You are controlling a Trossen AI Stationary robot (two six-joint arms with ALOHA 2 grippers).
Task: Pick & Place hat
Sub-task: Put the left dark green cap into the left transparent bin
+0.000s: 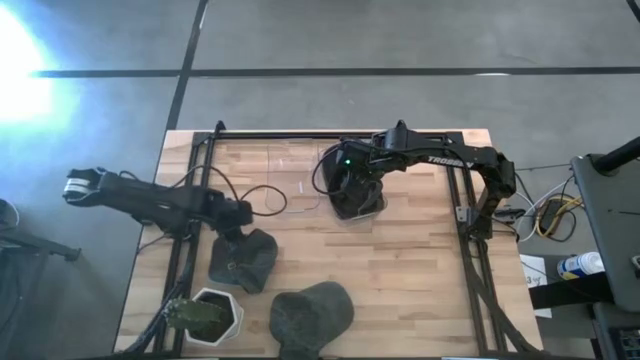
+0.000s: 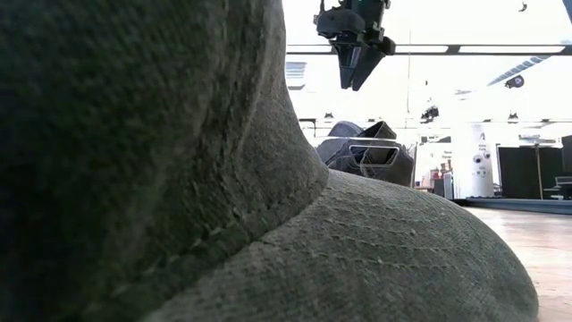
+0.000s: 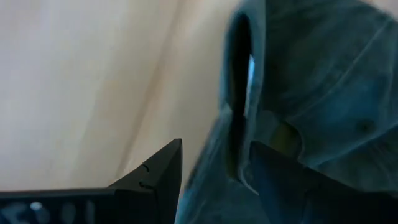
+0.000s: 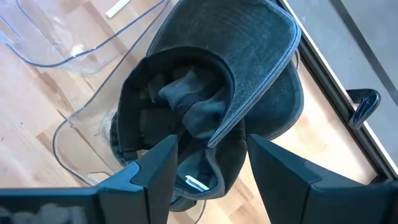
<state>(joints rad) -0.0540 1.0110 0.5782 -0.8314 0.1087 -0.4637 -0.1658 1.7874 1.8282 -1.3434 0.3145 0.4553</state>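
A grey-green hat (image 1: pixel 243 260) lies on the table near the left arm. My left gripper (image 1: pixel 236 218) is at its far edge, open. In the left wrist view the hat's rim (image 3: pixel 235 118) runs between the left gripper's (image 3: pixel 214 180) fingers. A second grey hat (image 1: pixel 312 316) rests at the near edge and fills the low view (image 2: pixel 179 179). My right gripper (image 4: pixel 211 168) hangs open above a stack of dark caps (image 4: pixel 211 93), which sits at the table's far side. It also shows in the low view (image 2: pixel 356 63), clear of the stack. My left gripper comes down on the grey-green hat from above, one finger (image 3: pixel 163 174) outside the rim (image 3: pixel 231 143) and one (image 3: pixel 280 180) over the hat's inside. Whether the fingers touch the cloth, I cannot tell.
A white pot with a green plant (image 1: pixel 205 316) stands at the near left corner, close to both grey hats. A clear plastic holder (image 4: pixel 68 134) surrounds the stack of caps. Cables (image 1: pixel 265 195) cross the table's left half. The black frame rails (image 1: pixel 465 230) run along the sides.
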